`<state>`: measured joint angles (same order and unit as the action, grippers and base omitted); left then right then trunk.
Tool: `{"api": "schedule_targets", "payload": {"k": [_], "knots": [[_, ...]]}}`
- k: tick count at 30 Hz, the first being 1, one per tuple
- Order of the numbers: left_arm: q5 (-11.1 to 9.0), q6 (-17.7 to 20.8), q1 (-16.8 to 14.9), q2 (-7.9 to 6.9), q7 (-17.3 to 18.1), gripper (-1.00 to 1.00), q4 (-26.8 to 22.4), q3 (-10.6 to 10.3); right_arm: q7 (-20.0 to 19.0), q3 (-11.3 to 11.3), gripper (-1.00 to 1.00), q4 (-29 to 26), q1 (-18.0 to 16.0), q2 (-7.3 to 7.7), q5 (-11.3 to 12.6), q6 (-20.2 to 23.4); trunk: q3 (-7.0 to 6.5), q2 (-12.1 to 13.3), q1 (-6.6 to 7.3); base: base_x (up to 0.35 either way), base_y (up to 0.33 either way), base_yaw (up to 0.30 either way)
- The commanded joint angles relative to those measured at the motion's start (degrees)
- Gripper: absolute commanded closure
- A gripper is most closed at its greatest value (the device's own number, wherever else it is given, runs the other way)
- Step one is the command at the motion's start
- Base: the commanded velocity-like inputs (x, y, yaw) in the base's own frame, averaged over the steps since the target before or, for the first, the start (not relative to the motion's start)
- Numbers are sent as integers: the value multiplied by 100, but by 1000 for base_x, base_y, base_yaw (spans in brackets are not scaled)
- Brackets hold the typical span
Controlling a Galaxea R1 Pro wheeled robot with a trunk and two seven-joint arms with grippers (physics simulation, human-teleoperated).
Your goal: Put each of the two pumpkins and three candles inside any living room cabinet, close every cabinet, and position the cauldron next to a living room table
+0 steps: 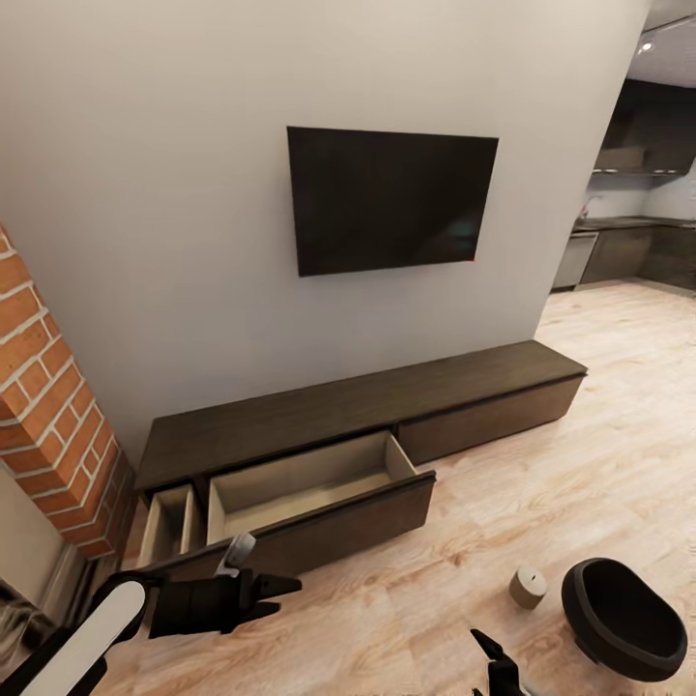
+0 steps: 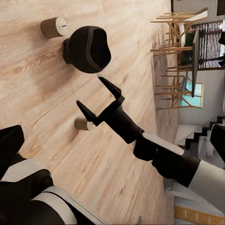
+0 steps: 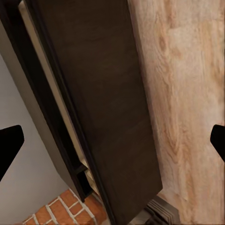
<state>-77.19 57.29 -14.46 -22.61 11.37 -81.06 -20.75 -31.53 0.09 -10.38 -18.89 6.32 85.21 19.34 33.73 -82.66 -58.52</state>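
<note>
1. Low down, the left gripper (image 1: 280,592) hangs just above the wooden floor (image 1: 580,435) with its black fingers spread and nothing between them.
2. Just beyond its fingertips stands the cabinet (image 1: 358,406), a long low dark brown unit against the grey wall; two of its drawers are pulled out, a narrow drawer (image 1: 172,522) nearest the gripper and a wide drawer (image 1: 319,483) beside it, and the pale insides that show are bare.
3. The right gripper (image 2: 99,96) is seen from the left wrist camera with both pointed fingers set wide apart, gripping nothing.
4. Past its tips lies the cauldron (image 2: 87,48), matte black and round, resting on the floor.
5. One candle (image 2: 52,27) stands just beside the cauldron; a second candle (image 2: 83,123) sits on the floor close under the right gripper's fingers.
6. From the head camera the cauldron (image 1: 623,619) lies well to the side of the left gripper, with a candle (image 1: 528,587) near it.
7. Farther off, a dark television (image 1: 387,198) hangs on the wall above the cabinet, and a brick column (image 1: 48,406) rises by the cabinet's end.
</note>
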Motion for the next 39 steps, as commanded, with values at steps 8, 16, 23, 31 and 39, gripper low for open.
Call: {"api": "schedule_targets", "payload": {"k": [8, 16, 23, 31, 39], "knots": [[82, -10, -21, 56, -1245, -100, -28, 8, -14, -3, -100, 120, -6, 77, 40, -276, -73, 319, 177, 0, 0, -144], [98, -49, -249, 70, -2756, -100, -50, 10, -3, -24, -100, 387, -4, 288, 78, -592, -155, 640, 352, 0, 0, -39], [107, -59, -395, 92, -3853, -100, -50, 10, 4, -36, -100, 484, -5, 349, 103, -691, -247, 921, 506, 0, 0, -1], [706, -68, -457, 316, -4454, -100, -31, 8, -13, -57, -100, 456, -9, 313, 355, -1084, -313, 1081, 594, 0, 0, 0], [1196, -72, -461, 421, -4492, -100, -1, -5, -8, -44, -100, 461, -6, 346, 415, -1183, -312, 1081, 594, 0, 0, 0]]}}
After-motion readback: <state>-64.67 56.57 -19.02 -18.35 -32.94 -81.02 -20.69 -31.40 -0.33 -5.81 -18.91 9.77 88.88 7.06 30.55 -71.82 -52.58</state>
